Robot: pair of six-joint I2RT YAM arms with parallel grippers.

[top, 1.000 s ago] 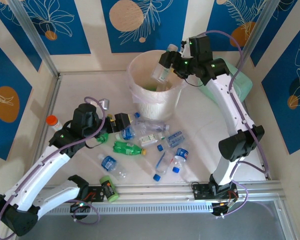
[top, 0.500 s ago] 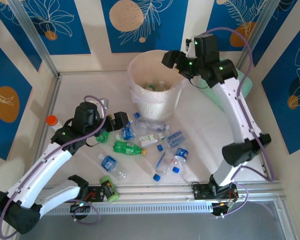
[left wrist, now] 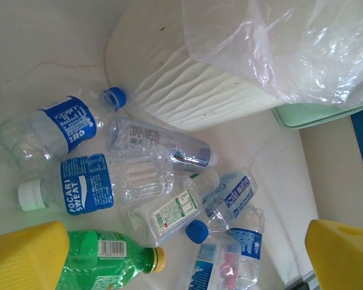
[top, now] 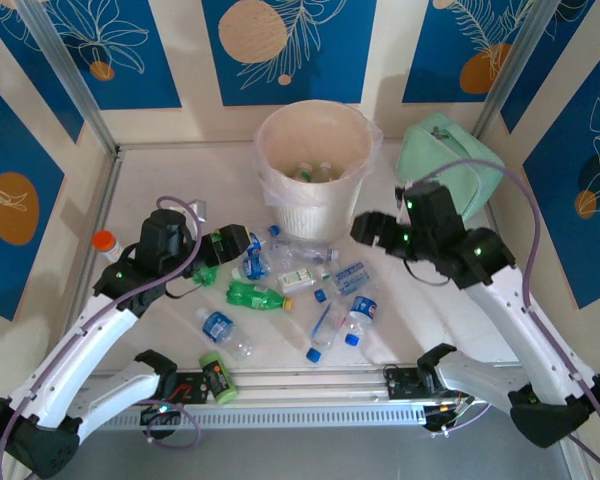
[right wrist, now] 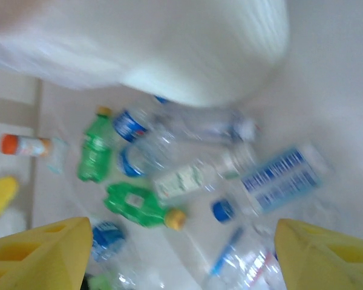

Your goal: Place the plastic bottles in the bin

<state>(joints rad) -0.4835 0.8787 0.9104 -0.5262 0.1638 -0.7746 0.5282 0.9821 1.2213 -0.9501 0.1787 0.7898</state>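
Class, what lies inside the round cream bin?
A few clear bottles lie at the bottom of the bin; its near wall hides anything resting against that side.

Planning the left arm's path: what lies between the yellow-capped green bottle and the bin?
Left wrist view: the Pocari Sweat bottle and another clear bottle lie between the green bottle and the bin.

Left arm (top: 88, 338) and right arm (top: 512, 302) hover, jaws spread.

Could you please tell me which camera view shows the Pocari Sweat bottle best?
The left wrist view: the Pocari Sweat bottle lies on its side, label readable. From top external it is too small to single out; right wrist is blurred.
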